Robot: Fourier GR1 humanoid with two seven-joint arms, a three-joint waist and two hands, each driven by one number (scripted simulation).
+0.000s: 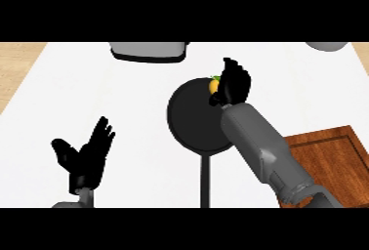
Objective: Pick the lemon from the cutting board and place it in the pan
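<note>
Lemon hovering over the pan, tucked in the right hand

Nearest, resting at lower left: left hand (88, 155), fingers spread and upright, holding nothing. Sitting at right: cutting board (333, 156), bare where showing. Farther out, curling round the lemon (214, 85): right hand (234, 84), above the far rim of the pan (189, 119). Probably handling light, stiff-skinned, rounded and apt to roll; wrapping the middle looking the safest hold.

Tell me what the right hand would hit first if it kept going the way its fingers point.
Probably nothing nearby: past the right hand, holding the lemon over the pan, lies bare white counter. Depth is unclear.
</note>
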